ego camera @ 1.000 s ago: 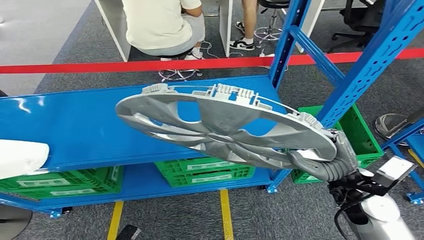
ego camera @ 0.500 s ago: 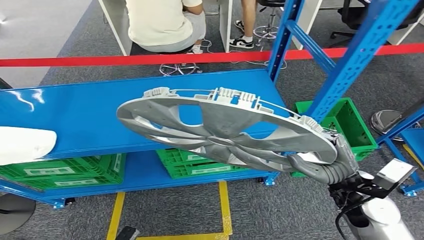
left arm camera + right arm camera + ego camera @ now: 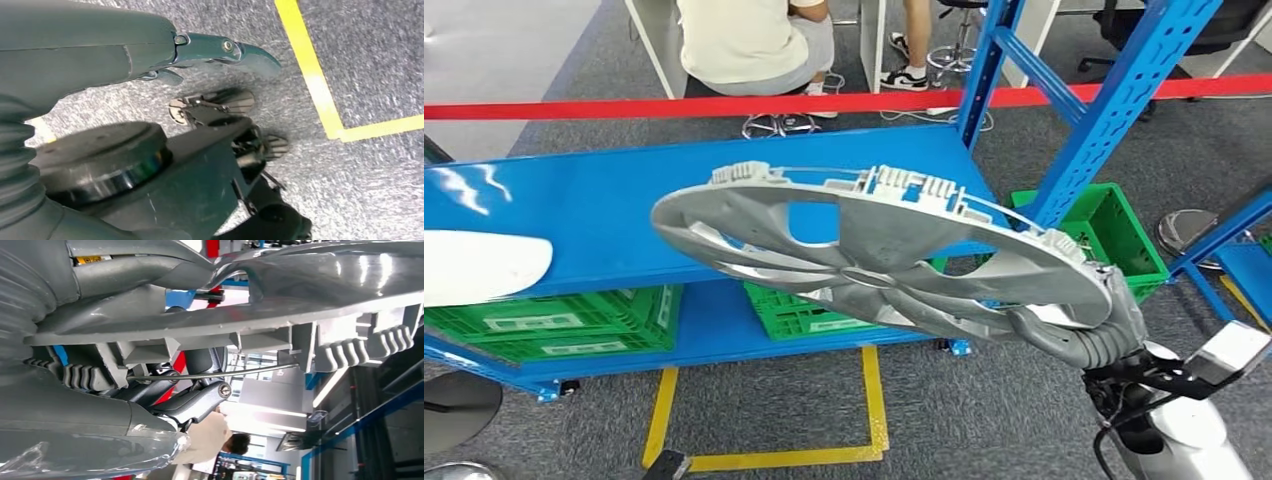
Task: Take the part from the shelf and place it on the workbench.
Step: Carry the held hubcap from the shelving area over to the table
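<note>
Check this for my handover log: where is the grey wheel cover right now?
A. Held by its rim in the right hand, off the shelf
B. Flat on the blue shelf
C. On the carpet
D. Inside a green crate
A: the right hand grips the wheel cover at its rim, in front of the blue shelf.

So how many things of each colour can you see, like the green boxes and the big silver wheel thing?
Green crates: 3
Silver wheel cover, held by the right hand: 1
Blue shelf: 1
Red tape: 1
Total: 6
</note>
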